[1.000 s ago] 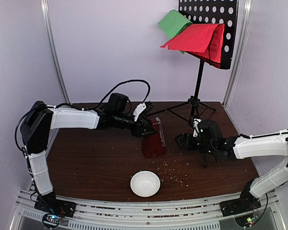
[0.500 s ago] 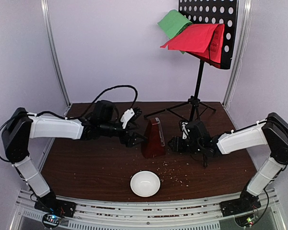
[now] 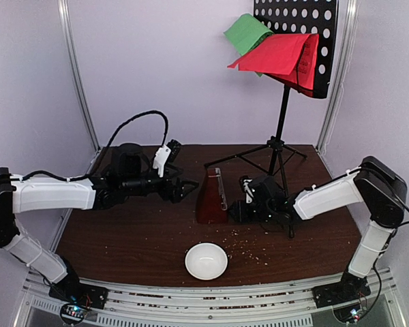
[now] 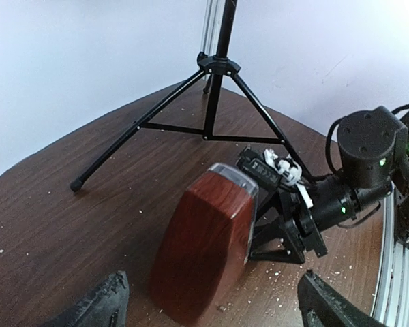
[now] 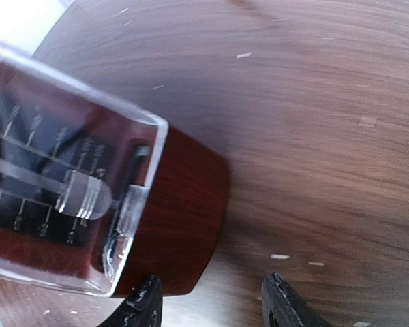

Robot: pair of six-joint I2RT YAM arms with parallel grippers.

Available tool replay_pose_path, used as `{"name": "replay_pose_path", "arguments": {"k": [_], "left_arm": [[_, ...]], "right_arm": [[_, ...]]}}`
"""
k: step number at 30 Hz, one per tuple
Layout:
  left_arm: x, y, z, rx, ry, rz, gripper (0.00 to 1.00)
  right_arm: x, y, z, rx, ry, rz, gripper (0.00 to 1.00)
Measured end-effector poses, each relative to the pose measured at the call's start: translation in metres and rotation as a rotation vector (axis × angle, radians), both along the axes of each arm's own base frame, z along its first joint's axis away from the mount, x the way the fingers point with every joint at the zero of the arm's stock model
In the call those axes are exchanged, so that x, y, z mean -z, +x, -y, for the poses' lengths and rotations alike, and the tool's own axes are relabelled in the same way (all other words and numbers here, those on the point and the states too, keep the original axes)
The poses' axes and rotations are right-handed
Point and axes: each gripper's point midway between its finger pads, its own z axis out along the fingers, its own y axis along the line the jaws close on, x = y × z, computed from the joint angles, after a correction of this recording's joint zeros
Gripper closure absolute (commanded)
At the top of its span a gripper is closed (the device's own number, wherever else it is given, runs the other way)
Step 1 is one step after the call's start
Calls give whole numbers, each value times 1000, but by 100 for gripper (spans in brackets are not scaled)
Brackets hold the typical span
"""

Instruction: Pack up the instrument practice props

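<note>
metronome upright at frame centre on worktop, clear cover over pendulum face, facing right arm | right end effector released, fingers spread just beside its base, probably lining up a grasp | left end effector released, near the opposite side, not touching | music stand upper right, carrying green sheet and red sheet, unpacked

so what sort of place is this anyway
Likely a robot lab test cell: a wooden table boxed in by plain walls, a left arm and right arm mounted on a metal rail, with a music stand and metronome as props.
</note>
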Motion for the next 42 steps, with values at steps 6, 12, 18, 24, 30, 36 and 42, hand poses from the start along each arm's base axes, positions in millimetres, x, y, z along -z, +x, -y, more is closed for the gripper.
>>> {"name": "replay_pose_path", "arguments": {"k": [6, 12, 18, 24, 30, 36, 42], "left_arm": [[4, -8, 7, -29, 4, -50, 10], [8, -6, 5, -77, 35, -69, 9], [-1, 3, 10, -96, 36, -66, 10], [-5, 17, 25, -99, 31, -65, 23], [14, 23, 32, -103, 76, -100, 28], [25, 29, 38, -123, 111, -117, 39], [26, 35, 39, -157, 127, -114, 54]], "right_arm": [[4, -20, -52, -123, 29, -16, 49], [-1, -30, -70, -168, 50, -6, 35], [-30, -24, -48, -103, 39, 74, 21], [-81, -15, 9, 43, 48, 202, 14], [-108, -6, 90, 242, 44, 287, 12], [-113, -2, 144, 386, -30, 311, 8], [-119, -7, 187, 484, -78, 336, 6]]}}
